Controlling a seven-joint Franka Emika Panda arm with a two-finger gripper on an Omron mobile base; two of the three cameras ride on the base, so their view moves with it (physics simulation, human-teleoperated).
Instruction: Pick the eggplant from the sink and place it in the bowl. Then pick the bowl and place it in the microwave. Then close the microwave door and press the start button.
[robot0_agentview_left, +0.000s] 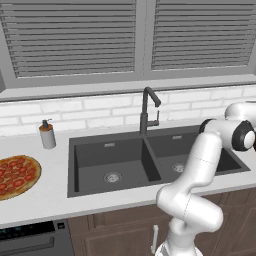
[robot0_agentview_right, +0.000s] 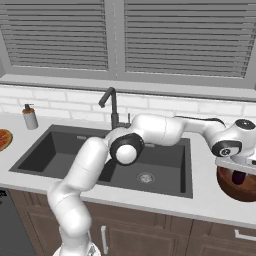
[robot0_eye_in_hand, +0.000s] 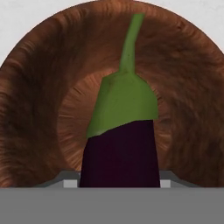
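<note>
A: Where is the eggplant (robot0_eye_in_hand: 120, 153) seen?

B: Right in front of the hand in the hand view, between the jaws, dark body nearest the cam, green cap and thin stem pointed away. Its near end is hidden by the gripper's grey body at the bottom of that view. In the right base view only a small dark bit (robot0_agentview_right: 238, 177) is made out, just under the gripper (robot0_agentview_right: 239, 168), inside the bowl's rim.

A: So it's being grasped?

B: It appears clamped, jaws set partway apart around the body. The fingertips themselves are mostly hidden behind the gripper's grey body; just pale corners are seen either side, so the contact pts can't be checked.

A: And the bowl (robot0_eye_in_hand: 39, 113)?

B: Directly beyond the hand, its brown wooden inside spread behind the eggplant. Its rim is cut off at the sides of the hand view. In the right base view the bowl (robot0_agentview_right: 226, 188) is cropped by the frame edge and partly covered by the hand.

A: Is the eggplant touching the bowl's floor?

B: Can't be told; the low end is hidden.

A: Sink (robot0_agentview_right: 165, 170)?

B: Off to the side of the hand, under the forearm, partly blocked by the arm in both base views. The faucet (robot0_agentview_left: 146, 112) is seen behind it. In the left base view the wrist is cropped at the frame edge.
</note>
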